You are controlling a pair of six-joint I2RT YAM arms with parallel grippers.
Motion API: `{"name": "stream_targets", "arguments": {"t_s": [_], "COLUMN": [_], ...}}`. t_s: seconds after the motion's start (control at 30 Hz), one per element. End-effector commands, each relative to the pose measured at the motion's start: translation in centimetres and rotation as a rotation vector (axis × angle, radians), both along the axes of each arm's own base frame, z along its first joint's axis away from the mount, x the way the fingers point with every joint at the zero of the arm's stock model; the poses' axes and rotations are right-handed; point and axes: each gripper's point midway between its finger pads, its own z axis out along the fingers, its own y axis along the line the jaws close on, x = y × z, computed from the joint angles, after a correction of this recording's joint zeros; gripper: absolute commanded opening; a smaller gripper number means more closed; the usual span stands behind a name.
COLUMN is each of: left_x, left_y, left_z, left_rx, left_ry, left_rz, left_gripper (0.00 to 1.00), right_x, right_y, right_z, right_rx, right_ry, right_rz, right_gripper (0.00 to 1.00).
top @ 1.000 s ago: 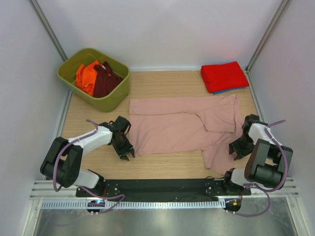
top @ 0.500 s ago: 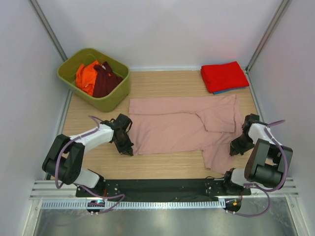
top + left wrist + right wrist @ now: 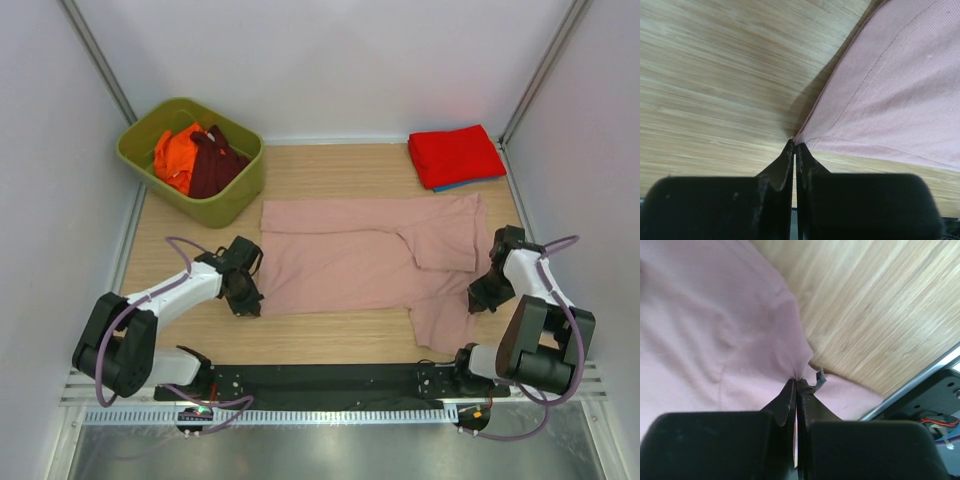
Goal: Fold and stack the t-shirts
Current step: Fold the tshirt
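Pink tee [image 3: 370,265] lies spread mostly flat across the middle of the table [image 3: 330,165], long side running left to right. A flap is layered over it at the right, and a lower-right part reaches toward the near edge.

Left gripper [image 3: 252,306] sits low at the tee's near-left corner. In the left wrist view its fingers are pressed together, with the hem corner pinched at the tips and the cloth pulled up a little off the wood.

Right gripper [image 3: 478,300] sits at the tee's right edge, just above that lower-right part. In the right wrist view its fingers are closed tight on a small pucker of pink cloth. A small tag [image 3: 818,378] pokes out just beside the tips.

Green bin [image 3: 232,205] stands at the far left corner, just beyond the tee's upper-left end. An orange tee [image 3: 175,155] and a maroon tee [image 3: 212,162] lie crumpled inside it, touching each other.

Red tee [image 3: 455,152] lies folded at the far right, on top of a blue tee [image 3: 462,184] of which only a thin edge shows. That stack is apart from the pink one.
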Motion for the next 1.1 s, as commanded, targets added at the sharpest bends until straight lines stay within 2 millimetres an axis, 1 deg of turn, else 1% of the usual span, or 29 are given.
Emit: {"name": "stream_targets", "arguments": {"t_s": [0.0, 0.07, 0.1, 0.17, 0.2, 0.23, 0.27, 0.3, 0.37, 0.4, 0.43, 0.47, 0.5, 0.53, 0.57, 0.6, 0.63, 0.67, 0.73, 0.77, 0.8, 0.83, 0.87, 0.9, 0.93, 0.97, 1.0, 1.03, 1.07], "left_x": [0.3, 0.6, 1.3, 1.5, 2.3, 2.5, 2.7, 2.9, 4.1, 4.2, 4.7, 5.6, 6.1, 6.5, 7.5, 8.0, 8.5, 9.8, 10.7, 11.7, 12.2, 12.7, 13.0, 14.1, 14.3, 14.8, 15.7, 16.2, 16.5], "left_y": [0.7, 0.7, 0.4, 0.4, 0.3, 0.2, 0.3, 0.4, 0.4, 0.5, 0.5, 0.4, 0.4, 0.3, 0.3, 0.3, 0.3, 0.1, 0.1, 0.0, 0.0, 0.1, 0.1, -0.2, 0.0, 0.0, -0.2, -0.1, 0.1], "left_z": [1.3, 1.8, 2.5, 2.9, 3.6, 3.9, 4.1, 4.3, 5.2, 5.4, 5.8, 6.5, 6.6, 6.8, 7.5, 7.3, 7.5, 8.4, 8.5, 9.2, 9.3, 8.8, 8.7, 9.3, 8.6, 8.6, 9.3, 9.5, 9.0], "left_rx": [0.044, 0.048, 0.048, 0.058, 0.063, 0.071, 0.081, 0.092, 0.109, 0.122, 0.128, 0.137, 0.146, 0.153, 0.166, 0.183, 0.193, 0.210, 0.240, 0.252, 0.259, 0.270, 0.278, 0.272, 0.288, 0.295, 0.300, 0.306, 0.323], "left_ry": [-0.026, -0.034, -0.054, -0.052, -0.074, -0.080, -0.074, -0.079, -0.112, -0.109, -0.121, -0.147, -0.153, -0.162, -0.190, -0.180, -0.184, -0.215, -0.211, -0.236, -0.239, -0.226, -0.224, -0.242, -0.211, -0.208, -0.229, -0.233, -0.215], "left_rz": [-0.012, -0.018, -0.024, -0.030, -0.035, -0.039, -0.041, -0.046, -0.046, -0.047, -0.051, -0.048, -0.050, -0.053, -0.058, -0.063, -0.070, -0.078, -0.090, -0.090, -0.090, -0.088, -0.090, -0.082, -0.080, -0.081, -0.078, -0.077, -0.077], "left_gripper": [0.00, 0.00, 0.00, 0.00, 0.00, 0.00, 0.00, 0.00, 0.00, 0.00, 0.00, 0.00, 0.00, 0.00, 0.00, 0.00, 0.00, 0.00, 0.00, 0.00, 0.00, 0.00, 0.00, 0.00, 0.00, 0.00, 0.00, 0.00, 0.00], "right_x": [2.4, 3.0, 4.0, 4.8, 5.8, 6.2, 7.1, 7.6, 8.5, 9.4, 9.9, 10.6, 11.3, 11.8, 12.5, 12.9, 13.3, 14.0, 14.7, 15.3, 15.5, 16.0, 16.7, 17.2, 17.7, 18.4, 18.8, 19.2, 19.7], "right_y": [-1.4, -1.7, -2.0, -2.1, -2.2, -2.2, -2.4, -2.4, -2.3, -2.4, -2.4, -2.3, -2.4, -2.4, -2.5, -2.5, -2.6, -2.7, -2.9, -3.1, -3.3, -3.4, -3.5, -3.5, -3.5, -3.5, -3.3, -3.0, -3.0], "right_z": [3.4, 4.5, 5.4, 6.1, 6.8, 7.0, 7.6, 7.9, 8.3, 8.9, 9.1, 9.1, 9.6, 9.7, 9.7, 9.8, 9.9, 10.1, 10.2, 10.2, 10.2, 10.2, 10.5, 9.9, 9.9, 10.2, 10.1, 9.4, 9.4], "right_rx": [-0.099, -0.125, -0.147, -0.158, -0.170, -0.175, -0.186, -0.192, -0.205, -0.213, -0.214, -0.211, -0.217, -0.216, -0.214, -0.215, -0.215, -0.217, -0.220, -0.224, -0.231, -0.235, -0.237, -0.221, -0.216, -0.210, -0.199, -0.171, -0.167], "right_ry": [-0.064, -0.069, -0.090, -0.106, -0.129, -0.138, -0.166, -0.175, -0.187, -0.214, -0.224, -0.231, -0.251, -0.257, -0.261, -0.265, -0.270, -0.278, -0.280, -0.276, -0.270, -0.272, -0.284, -0.271, -0.275, -0.290, -0.296, -0.287, -0.290], "right_rz": [0.063, 0.094, 0.116, 0.134, 0.150, 0.158, 0.165, 0.178, 0.209, 0.216, 0.222, 0.227, 0.227, 0.231, 0.232, 0.233, 0.235, 0.240, 0.248, 0.260, 0.263, 0.268, 0.276, 0.283, 0.283, 0.285, 0.286, 0.292, 0.293], "right_gripper": [0.01, 0.01, 0.01, 0.01, 0.01, 0.01, 0.01, 0.01, 0.01, 0.01, 0.01, 0.01, 0.01, 0.01, 0.01, 0.01, 0.01, 0.01, 0.01, 0.01, 0.01, 0.01, 0.01, 0.01, 0.01, 0.01, 0.01, 0.01, 0.01]}}
